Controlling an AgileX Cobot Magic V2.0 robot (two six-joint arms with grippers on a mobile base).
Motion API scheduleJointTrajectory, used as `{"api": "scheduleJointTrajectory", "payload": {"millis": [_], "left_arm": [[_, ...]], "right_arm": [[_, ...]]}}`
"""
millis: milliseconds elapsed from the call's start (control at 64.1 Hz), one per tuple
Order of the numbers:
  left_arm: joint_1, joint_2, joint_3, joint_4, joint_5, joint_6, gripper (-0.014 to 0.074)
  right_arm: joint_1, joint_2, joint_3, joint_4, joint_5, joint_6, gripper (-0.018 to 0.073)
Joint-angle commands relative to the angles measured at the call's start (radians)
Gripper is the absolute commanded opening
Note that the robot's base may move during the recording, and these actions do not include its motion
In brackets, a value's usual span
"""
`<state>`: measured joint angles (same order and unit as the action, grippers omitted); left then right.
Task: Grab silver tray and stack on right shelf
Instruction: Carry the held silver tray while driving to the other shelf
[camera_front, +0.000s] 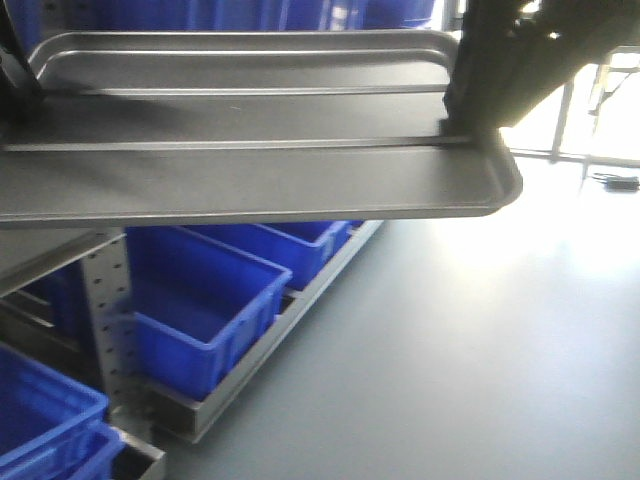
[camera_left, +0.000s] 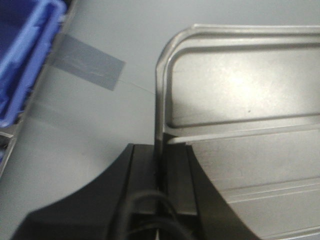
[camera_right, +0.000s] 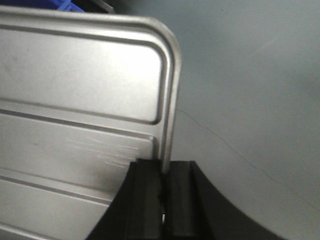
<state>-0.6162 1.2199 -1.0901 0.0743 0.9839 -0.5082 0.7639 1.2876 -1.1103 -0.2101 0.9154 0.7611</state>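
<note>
Grab part looks done to me: silver tray (camera_front: 250, 150) is up in the air, left hand (camera_left: 161, 156) and right hand (camera_right: 165, 167) each pinching an end rim, and stacking it on the right shelf isn't done yet.

Shiny silver tray (camera_front: 250, 180), rounded corners, two raised ridges, aloft, level

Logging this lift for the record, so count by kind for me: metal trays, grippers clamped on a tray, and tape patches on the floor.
Silver tray: 1
Grippers shut on its rim: 2 (left gripper, right gripper)
Grey tape patch on the floor: 1
Total: 4
</note>
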Motion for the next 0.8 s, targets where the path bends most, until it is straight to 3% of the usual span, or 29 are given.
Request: {"api": "scheduleJointTrajectory", "payload": {"millis": [0, 780], "left_arm": [[-0.002, -0.025, -0.032, 0.049, 0.002, 0.004, -0.0094], [-0.002, -0.025, -0.032, 0.049, 0.004, 0.004, -0.0094]], "right_arm": [[-0.005, -0.031, -0.025, -0.056, 0.008, -0.017, 0.0056], [-0.005, -0.031, -0.025, -0.056, 0.008, -0.017, 0.0056]]}}
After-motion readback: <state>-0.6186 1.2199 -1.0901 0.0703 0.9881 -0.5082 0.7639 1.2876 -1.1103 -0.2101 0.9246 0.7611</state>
